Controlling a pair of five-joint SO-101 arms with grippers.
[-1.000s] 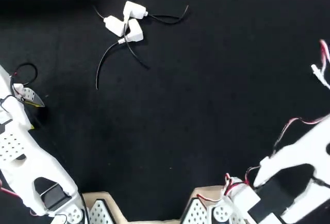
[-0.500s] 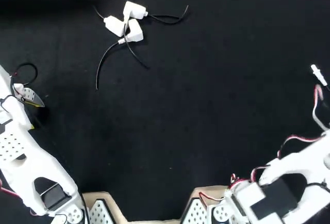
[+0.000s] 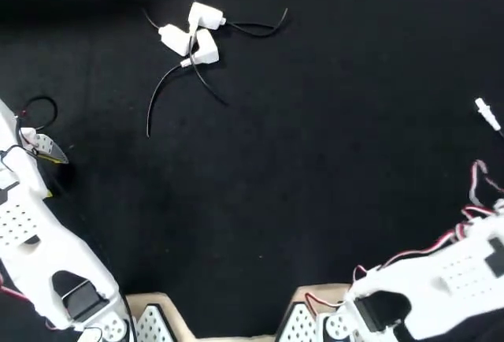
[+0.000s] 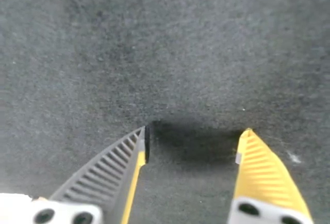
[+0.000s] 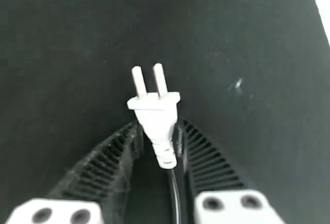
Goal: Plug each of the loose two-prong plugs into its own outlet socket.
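My right gripper (image 5: 157, 128) is part open, closing around the neck of a white two-prong plug (image 5: 153, 105), whose prongs point away from the wrist over the black mat; its thin black cord runs back between the fingers. A small white plug-like piece (image 3: 486, 113) lies at the mat's right edge; I cannot tell if it is the same plug. Three white outlet sockets (image 3: 194, 33) with black cords lie bunched at the far left-centre. My left gripper (image 4: 195, 133) is open just above bare mat, at the left edge (image 3: 49, 150), far from the sockets.
The right arm's white body (image 3: 441, 287) with red wires fills the near right corner. The left arm's body (image 3: 39, 247) runs along the near left side. The black mat (image 3: 315, 145) stretches bare between arms and sockets.
The right arm's body has dropped and swung toward the near right corner, its red wires lowering with it. The left arm and the sockets have not moved.
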